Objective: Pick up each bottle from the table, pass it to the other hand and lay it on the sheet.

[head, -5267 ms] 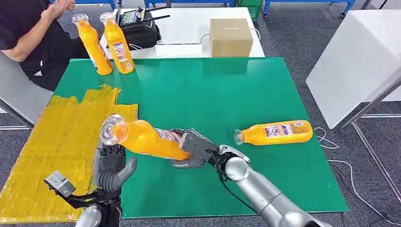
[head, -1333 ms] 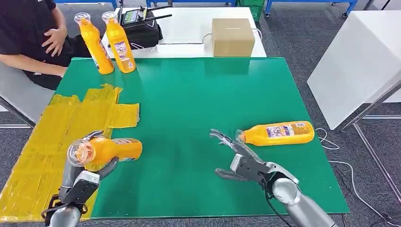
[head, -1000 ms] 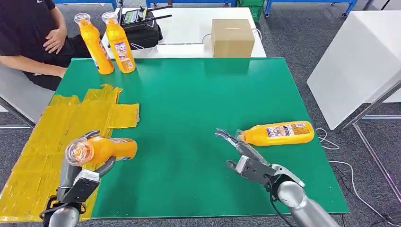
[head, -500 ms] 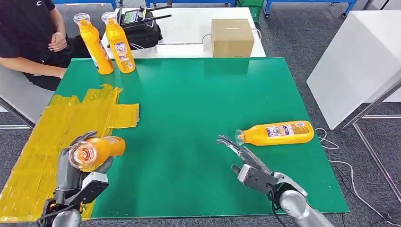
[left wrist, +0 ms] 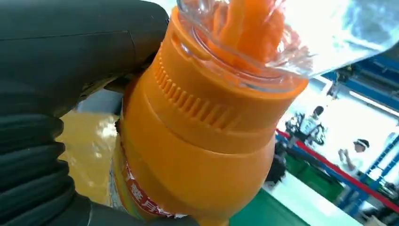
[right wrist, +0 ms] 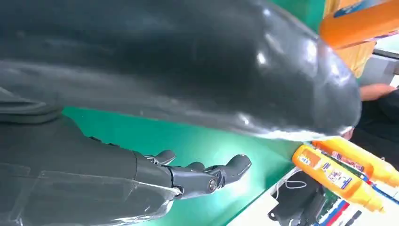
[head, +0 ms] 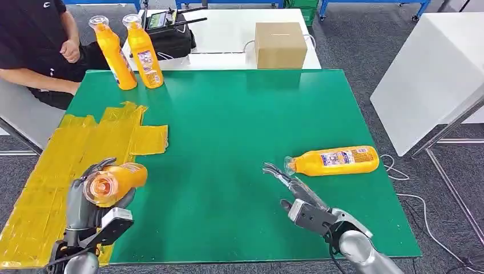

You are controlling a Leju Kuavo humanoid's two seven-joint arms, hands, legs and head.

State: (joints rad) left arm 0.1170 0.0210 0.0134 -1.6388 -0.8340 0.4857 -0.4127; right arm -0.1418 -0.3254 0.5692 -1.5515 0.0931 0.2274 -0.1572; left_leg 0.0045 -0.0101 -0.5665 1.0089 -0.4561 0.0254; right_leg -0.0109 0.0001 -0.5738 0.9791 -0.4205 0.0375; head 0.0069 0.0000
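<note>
My left hand (head: 91, 200) grips an orange bottle (head: 114, 181) at the near left, cap end turned toward me, its body held above the yellow sheet (head: 68, 160) close to where sheet meets green worktop (head: 228, 125). In the left wrist view the fingers wrap the bottle's body just behind its ribbed orange collar. So this bottle sits in the receiving hand, but it is not yet laid down; I judge that lowering it onto the sheet and letting go is the step in hand.

My right hand (head: 299, 197) holds nothing, fingers spread and stretched toward the far side, the fingertips (head: 271, 169) just beside the cap end of a second bottle (head: 334, 160) lying on its side at the right of the worktop. That one is untouched and needs the whole cycle.

Two more bottles (head: 128, 51) stand upright at the far left corner, near a seated person (head: 34, 40). No bottle lies on the sheet, so most of the task is left.
</note>
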